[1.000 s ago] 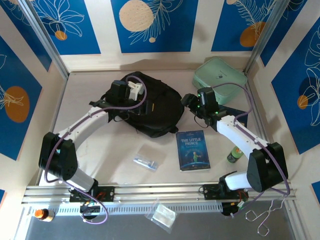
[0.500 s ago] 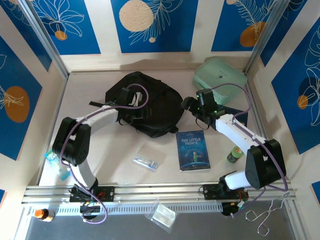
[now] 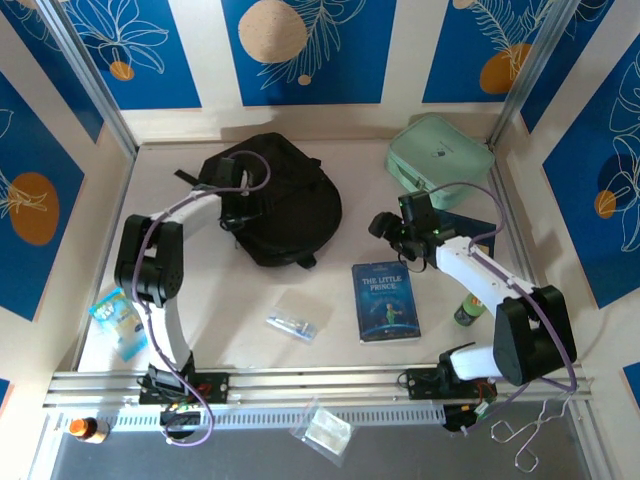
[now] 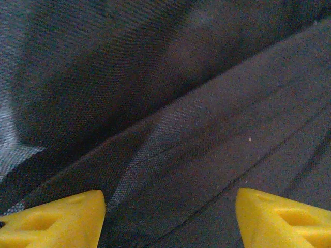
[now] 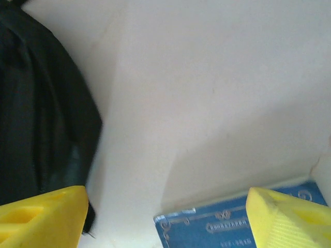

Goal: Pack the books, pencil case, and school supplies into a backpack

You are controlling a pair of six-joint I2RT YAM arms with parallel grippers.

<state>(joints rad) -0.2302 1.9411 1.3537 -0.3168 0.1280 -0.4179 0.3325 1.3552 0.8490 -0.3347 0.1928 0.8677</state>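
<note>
Overhead, the left gripper (image 3: pixel 236 208) is down on the black backpack (image 3: pixel 295 215) left of centre toward the back of the table (image 3: pixel 220 290); how its jaws stand can't be read from up there. The left wrist camera shows it: yellow fingertips (image 4: pixel 57 217) spread wide, black fabric across the gap.

The right gripper (image 3: pixel 384 226) hovers between the backpack and the mint-green case (image 3: pixel 440 160), just beyond The Little Prince book (image 3: pixel 386 300). Its wrist camera shows the fingers parted, the backpack's edge at left and the book's blue cover below. Overhead, the clear pencil case (image 3: pixel 293 322) lies left of the book, apart from it.
</note>
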